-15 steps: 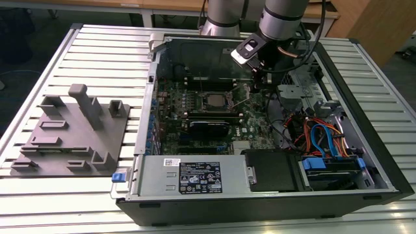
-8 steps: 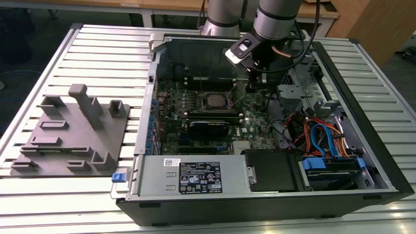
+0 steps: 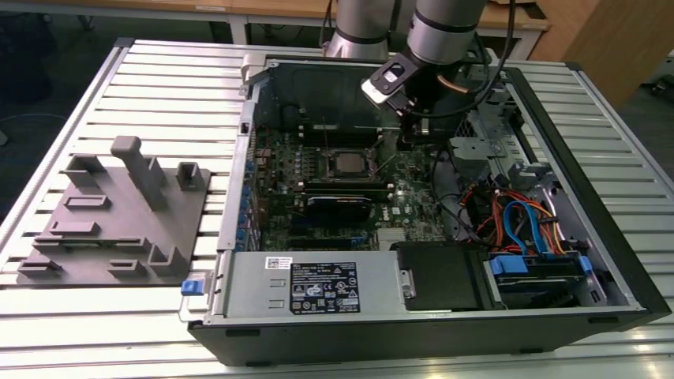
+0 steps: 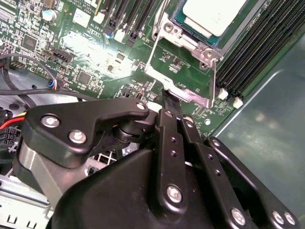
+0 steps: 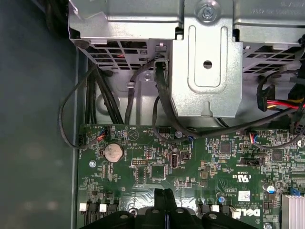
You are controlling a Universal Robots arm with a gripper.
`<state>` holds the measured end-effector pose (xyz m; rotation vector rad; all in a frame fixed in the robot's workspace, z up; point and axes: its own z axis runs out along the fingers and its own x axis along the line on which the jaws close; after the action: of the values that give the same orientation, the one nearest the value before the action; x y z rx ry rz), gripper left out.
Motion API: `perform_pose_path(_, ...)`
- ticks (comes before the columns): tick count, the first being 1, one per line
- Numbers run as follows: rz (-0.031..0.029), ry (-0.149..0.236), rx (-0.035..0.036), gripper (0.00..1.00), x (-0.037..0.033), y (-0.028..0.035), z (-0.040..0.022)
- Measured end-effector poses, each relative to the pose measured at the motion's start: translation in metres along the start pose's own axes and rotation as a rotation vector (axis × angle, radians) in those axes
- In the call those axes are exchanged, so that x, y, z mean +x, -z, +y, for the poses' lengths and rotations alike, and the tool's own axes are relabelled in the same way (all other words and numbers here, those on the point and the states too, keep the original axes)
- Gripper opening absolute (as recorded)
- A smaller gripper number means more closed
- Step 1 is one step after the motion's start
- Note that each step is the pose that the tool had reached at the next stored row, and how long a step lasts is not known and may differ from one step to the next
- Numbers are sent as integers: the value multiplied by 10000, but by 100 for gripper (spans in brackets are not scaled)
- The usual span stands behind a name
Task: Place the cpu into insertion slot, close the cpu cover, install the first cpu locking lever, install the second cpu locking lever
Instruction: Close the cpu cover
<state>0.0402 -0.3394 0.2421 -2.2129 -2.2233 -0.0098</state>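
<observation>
Pressed together and empty, the hand (image 4: 167, 98) sits by the thin wire locking lever (image 4: 150, 47), likely springy and best pushed near its end.

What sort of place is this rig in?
Probably a robotics lab or workshop: an opened PC case lies on a slatted metal table, a grey fixture plate sits beside it, and a robot arm reaches into the case.

Face of cpu (image 4: 214, 14) pale silver-grey. Motherboard (image 5: 209, 162) green, dotted silver. Gripper (image 4: 167, 98) matt black. Cables (image 3: 523, 223) blue, orange. Fixture block (image 3: 116, 217) plain grey. Table (image 3: 158, 79) pale, ribbed.
</observation>
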Motion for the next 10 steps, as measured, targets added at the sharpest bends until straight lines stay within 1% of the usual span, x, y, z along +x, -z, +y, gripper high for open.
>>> perform_pose_path(10, 0, 0, 0, 11, 0, -1, -32)
